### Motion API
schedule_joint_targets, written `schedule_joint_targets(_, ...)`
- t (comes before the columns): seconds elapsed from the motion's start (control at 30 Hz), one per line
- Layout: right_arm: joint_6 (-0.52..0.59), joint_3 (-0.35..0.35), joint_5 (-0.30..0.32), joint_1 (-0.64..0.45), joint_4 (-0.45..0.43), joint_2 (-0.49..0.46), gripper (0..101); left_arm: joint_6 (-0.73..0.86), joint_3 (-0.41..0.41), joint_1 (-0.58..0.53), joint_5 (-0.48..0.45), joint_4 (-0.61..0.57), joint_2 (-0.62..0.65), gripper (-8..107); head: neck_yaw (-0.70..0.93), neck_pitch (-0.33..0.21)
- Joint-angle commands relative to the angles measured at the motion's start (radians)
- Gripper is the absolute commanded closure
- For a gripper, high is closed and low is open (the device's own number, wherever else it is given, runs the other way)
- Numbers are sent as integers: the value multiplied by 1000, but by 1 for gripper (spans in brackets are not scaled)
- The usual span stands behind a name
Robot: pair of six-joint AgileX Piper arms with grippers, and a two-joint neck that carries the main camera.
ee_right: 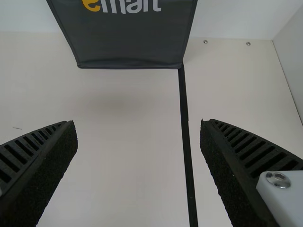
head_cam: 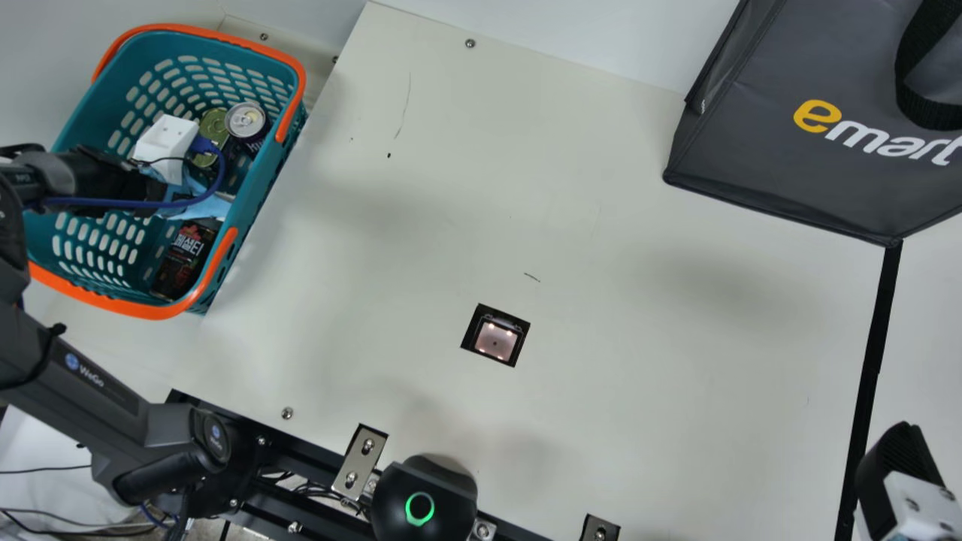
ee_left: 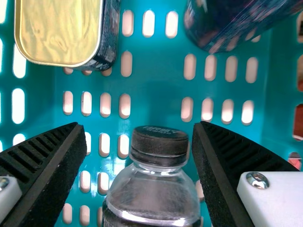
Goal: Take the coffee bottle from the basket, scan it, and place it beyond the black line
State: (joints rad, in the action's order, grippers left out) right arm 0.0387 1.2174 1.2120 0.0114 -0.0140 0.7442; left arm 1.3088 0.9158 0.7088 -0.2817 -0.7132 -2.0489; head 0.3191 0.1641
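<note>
In the left wrist view, a clear plastic coffee bottle (ee_left: 151, 196) with a round, flat-topped black cap (ee_left: 159, 144), see-through at the shoulders and dark lower down, inside a slatted teal plastic basket (head_cam: 259, 199) with orange trim. Left claw (head_cam: 167, 143) down in the basket, wide, fingers to either side of the bottle; right claw (head_cam: 896, 481) wide too, near a long, straight black line (head_cam: 872, 368). Also in the basket, a gold-ended dark tin (ee_left: 61, 28) and a dark blue can (ee_left: 222, 23). Outside, a smooth cream bench (head_cam: 639, 391) with fine scratches, a small, black-framed, pinkish lit scanner window (head_cam: 496, 342) and a dark grey fabric bag (head_cam: 789, 180). Past the far edge, a plain whitish surface (head_cam: 586, 34); along the near edge, black metal framing (head_cam: 301, 511).
</note>
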Motion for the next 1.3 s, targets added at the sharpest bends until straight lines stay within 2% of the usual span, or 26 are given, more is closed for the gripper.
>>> schedule_joint_targets(0.0,0,0,0,0,0,0,10,9,4,2,4,-10,-10,9,2,-26)
schedule_joint_targets(0.37,0,0,0,0,0,0,10,73,11,2,14,-89,-41,9,2,-26)
schedule_joint_targets(0.87,0,0,1,0,0,0,10,142,-24,-21,33,-172,-44,9,2,-26)
schedule_joint_targets(1.27,0,0,1,0,0,0,10,226,-16,-10,38,-232,-56,89,2,-26)
